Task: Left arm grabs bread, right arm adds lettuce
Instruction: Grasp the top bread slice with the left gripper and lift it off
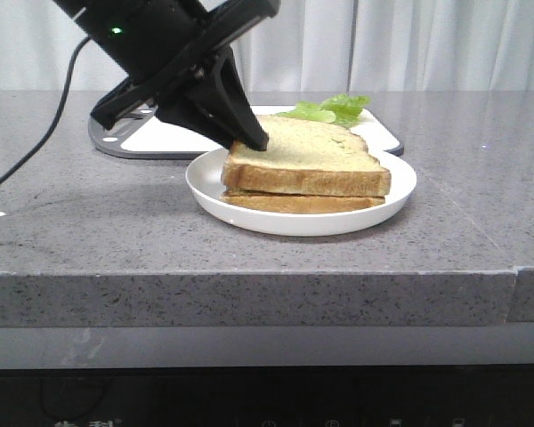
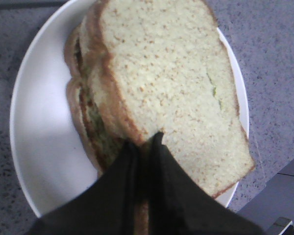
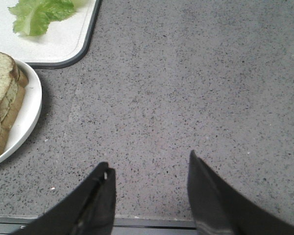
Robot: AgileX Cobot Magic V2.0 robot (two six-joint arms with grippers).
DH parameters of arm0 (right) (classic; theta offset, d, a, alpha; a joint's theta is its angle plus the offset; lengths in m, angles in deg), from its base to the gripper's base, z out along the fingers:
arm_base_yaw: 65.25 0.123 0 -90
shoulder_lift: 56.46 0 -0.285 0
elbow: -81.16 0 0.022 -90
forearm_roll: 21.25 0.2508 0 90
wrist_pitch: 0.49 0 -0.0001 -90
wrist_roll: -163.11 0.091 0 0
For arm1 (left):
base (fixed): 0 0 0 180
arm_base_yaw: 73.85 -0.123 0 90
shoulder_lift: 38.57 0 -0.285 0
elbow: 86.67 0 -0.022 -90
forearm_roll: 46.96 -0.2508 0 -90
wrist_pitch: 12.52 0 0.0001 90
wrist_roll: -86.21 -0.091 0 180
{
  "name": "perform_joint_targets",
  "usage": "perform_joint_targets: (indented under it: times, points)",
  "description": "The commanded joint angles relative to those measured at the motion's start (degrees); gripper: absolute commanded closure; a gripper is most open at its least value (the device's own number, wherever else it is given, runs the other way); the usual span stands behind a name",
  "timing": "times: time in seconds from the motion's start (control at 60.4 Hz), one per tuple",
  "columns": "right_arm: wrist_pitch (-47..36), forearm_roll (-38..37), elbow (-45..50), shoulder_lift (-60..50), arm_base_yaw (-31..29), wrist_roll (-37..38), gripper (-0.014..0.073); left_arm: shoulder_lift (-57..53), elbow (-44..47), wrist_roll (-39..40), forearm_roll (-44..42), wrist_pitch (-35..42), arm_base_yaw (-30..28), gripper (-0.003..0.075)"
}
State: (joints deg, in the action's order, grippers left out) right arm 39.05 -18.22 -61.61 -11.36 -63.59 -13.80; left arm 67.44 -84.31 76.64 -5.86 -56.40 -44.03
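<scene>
The bread (image 1: 311,160), a thick pale slice with a brown crust, lies on a thinner slice (image 1: 303,204) on a white plate (image 1: 249,209). My left gripper (image 1: 254,140) is at the bread's near-left corner. In the left wrist view its fingers (image 2: 147,142) are shut on the crust edge of the bread (image 2: 171,88). The lettuce (image 1: 334,108) lies behind the plate on a white board (image 1: 160,138). It also shows in the right wrist view (image 3: 39,14). My right gripper (image 3: 149,171) is open and empty over bare counter, to the right of the plate (image 3: 27,117).
The white board has a grey rim (image 3: 83,54) and sits right behind the plate. The grey speckled counter (image 1: 463,178) stretches to the right of the plate. Its front edge (image 1: 249,285) is close to the plate. A black cable (image 1: 36,151) trails at the left.
</scene>
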Motion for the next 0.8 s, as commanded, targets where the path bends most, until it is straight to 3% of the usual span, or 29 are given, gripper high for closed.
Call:
perform_joint_targets:
  times: [0.0,0.331,0.514,0.779]
  points:
    - [-3.22,0.04,-1.81,0.34,-0.34,-0.38,0.0222,-4.39,-1.70,-0.25,1.17,1.34,0.33,0.0741]
    - [-3.72,0.04,-1.81,0.34,-0.34,-0.38,0.0222,-13.02,-1.70,-0.25,-2.45,1.11,0.33,0.0741]
    - [-4.35,0.04,-1.81,0.34,-0.34,-0.38,0.0222,-21.60,-1.70,0.72,-9.40,-0.11,0.12,0.0741]
    - [-5.68,0.04,-1.81,0.34,-0.34,-0.38,0.0222,-36.54,5.66,8.00,-21.08,-1.54,-8.56,0.0741]
